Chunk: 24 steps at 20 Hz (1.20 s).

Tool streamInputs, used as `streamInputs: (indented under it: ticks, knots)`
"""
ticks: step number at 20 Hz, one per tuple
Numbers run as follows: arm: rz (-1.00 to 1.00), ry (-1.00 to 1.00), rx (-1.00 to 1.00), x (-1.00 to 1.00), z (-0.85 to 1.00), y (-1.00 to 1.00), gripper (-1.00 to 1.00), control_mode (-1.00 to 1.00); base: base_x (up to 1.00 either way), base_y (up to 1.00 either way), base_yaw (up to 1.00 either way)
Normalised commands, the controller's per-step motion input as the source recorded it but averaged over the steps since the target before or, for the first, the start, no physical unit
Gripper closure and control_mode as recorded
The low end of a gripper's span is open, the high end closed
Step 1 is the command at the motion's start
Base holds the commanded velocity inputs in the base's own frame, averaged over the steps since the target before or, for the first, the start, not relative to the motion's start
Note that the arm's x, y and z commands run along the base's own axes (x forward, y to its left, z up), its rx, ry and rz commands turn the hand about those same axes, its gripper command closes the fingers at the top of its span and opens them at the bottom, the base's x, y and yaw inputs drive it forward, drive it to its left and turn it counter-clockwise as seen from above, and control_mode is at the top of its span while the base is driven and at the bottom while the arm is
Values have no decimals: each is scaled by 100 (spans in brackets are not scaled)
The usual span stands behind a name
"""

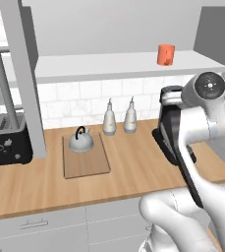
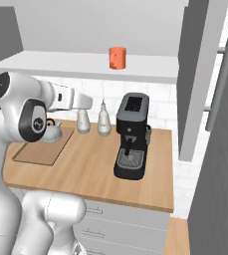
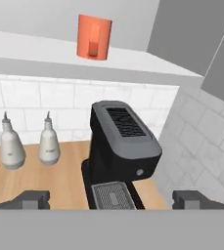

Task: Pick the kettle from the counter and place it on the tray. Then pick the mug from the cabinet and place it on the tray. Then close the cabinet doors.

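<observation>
Kettle on tray, mug on cupboard shelf, end effector open

Kettle [image 1: 81, 140] sits at the far edge of the tray [image 1: 87, 167], which lies flat on the left part of the tabletop [image 1: 133, 172]. Just right of the tray, against the tiled wall, stand two pale bottles [image 1: 119, 117] side by side, close to each other but apart from the kettle. Farther right on the tabletop stands a black coffee machine [image 2: 131, 134].

The mug [image 1: 166, 54] stands upright on the shelf [image 1: 109, 66] of the cabinet [image 2: 85, 20], toward its right end, above and a little left of the coffee machine. In the hand view its handle seems to face the camera, though the rendering is too soft to be sure. Both cabinet doors [image 2: 197, 74] are swung open, one at each side of the shelf.

The end effector [image 3: 111, 200] is raised above the tabletop near the coffee machine, with its two fingertips [image 3: 33, 199] spread wide apart and nothing between them. It touches neither mug nor kettle.

At far left on the tabletop stands a black toaster [image 1: 6, 140].
</observation>
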Motion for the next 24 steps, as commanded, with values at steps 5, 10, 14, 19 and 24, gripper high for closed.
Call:
streamInputs:
  ticks: [5, 10, 14, 19, 24]
  knots:
    - [-1, -2, 0, 5, 44, -6, -100, -100, 0, 0, 0]
    - [0, -6, 0, 3, 54, -7, -100, -100, 0, 0, 0]
    - [0, -5, 0, 16, 43, -2, -100, -100, 0, 0, 0]
    - [0, 0, 0, 35, 30, 0, -100, -100, 0, 0, 0]
    - [0, 0, 0, 64, 3, 20, -100, -100, 0, 0, 0]
